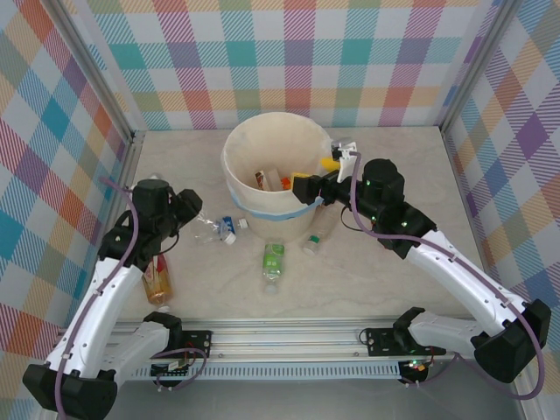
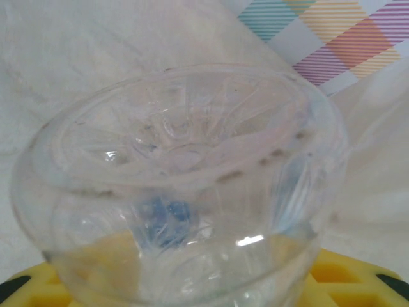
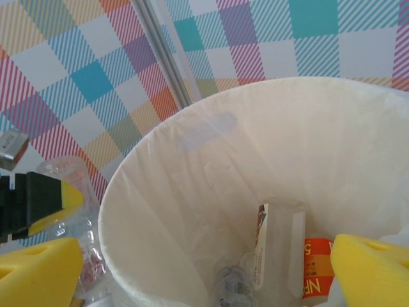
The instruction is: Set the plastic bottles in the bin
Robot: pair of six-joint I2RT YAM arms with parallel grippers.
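Now, 4 bottles (image 1: 274, 261) on table (image 1: 394, 184), 1 bin (image 1: 234, 149)

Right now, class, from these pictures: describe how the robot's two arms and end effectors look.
The left arm and right arm have white shells, black joints and a mauve cable each. The left end effector and right end effector have yellow fingers.

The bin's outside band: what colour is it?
Light blue. The band around the bin shows best in the top external view.
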